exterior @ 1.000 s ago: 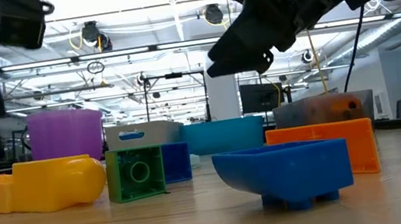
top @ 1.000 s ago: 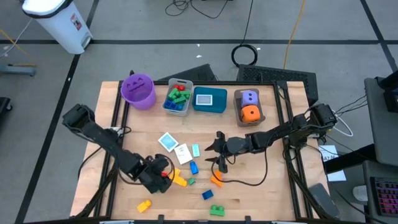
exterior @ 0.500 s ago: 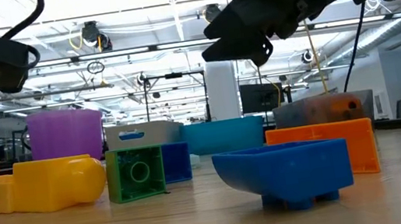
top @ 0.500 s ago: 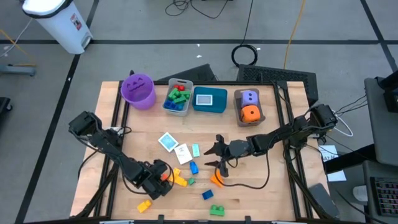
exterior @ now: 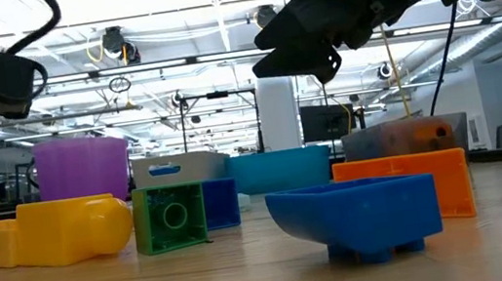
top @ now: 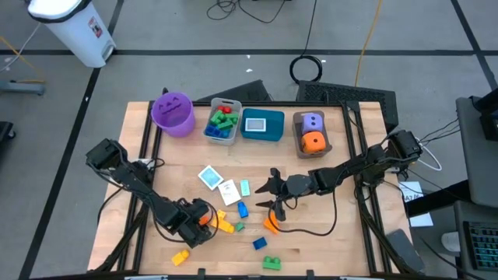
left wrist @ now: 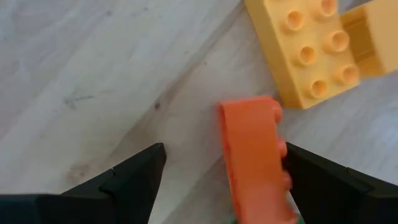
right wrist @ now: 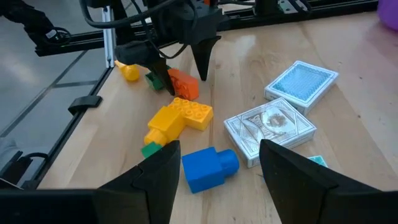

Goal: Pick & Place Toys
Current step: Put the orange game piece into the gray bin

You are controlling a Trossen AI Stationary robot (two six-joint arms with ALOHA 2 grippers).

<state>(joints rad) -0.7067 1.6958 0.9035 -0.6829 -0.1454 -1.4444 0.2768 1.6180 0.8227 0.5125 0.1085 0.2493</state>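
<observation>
Orange brick between the left gripper's black fingers; yellow studded brick just beyond it. Ahead of the right gripper: blue brick, blue-patterned card, grey-and-white patterned card. Pale wood table.

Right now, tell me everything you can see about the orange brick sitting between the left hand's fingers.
The orange brick is a small, glossy plastic block with rounded studs along one side. It lies on the wooden table beside a yellow studded brick, just apart from it. The left hand is open around it, and the brick sits close against one finger; whether they touch is unclear. From above it shows at the left hand's tip.
</observation>
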